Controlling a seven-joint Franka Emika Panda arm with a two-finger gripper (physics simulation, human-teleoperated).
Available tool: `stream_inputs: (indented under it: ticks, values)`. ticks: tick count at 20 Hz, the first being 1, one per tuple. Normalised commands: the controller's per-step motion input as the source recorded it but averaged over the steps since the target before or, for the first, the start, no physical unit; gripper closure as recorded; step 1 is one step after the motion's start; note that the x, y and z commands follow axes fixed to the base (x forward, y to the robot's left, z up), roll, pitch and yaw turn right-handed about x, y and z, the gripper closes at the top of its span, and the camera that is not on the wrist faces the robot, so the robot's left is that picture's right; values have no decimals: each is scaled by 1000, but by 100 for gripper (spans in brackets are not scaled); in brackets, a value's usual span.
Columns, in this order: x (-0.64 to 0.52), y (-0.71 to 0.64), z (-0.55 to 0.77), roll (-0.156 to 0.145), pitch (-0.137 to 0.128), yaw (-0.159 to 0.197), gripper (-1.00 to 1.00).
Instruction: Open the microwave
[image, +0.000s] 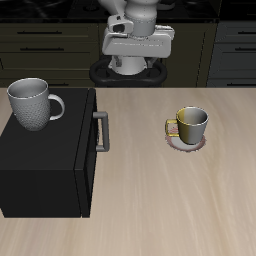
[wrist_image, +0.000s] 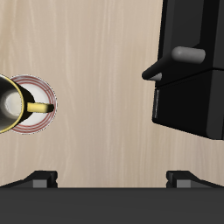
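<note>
gripper (image: 137, 62) spread wide, empty, high above worktop (image: 180, 190). microwave (image: 45, 160) heavy, rigid, shut; its grey handle (image: 100, 131) sits below gripper, off to one side: take hold there.

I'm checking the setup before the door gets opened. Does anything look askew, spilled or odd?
Only one oddity: a grey mug stands on top of the microwave. The yellow mug sits upright on its plate; nothing is spilled.

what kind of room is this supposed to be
Probably a simulated kitchen: a black microwave with a grey mug on top sits on a wooden table, a yellow mug rests on a small plate, and dark drawer cabinets stand behind.
</note>
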Motion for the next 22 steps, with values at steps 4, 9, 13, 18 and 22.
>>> stream_inputs:
  ticks: [4, 9, 13, 18, 22]
  values:
    - [243, 92, -5, -6, 5, -94, -100]
    - [161, 174, 77, -7, -23, -116, -100]
    - [107, 144, 85, 23, -1, -91, -100]
    - [227, 171, 147, -21, -21, -152, -100]
    - [156, 215, 54, -14, -28, -140, -100]
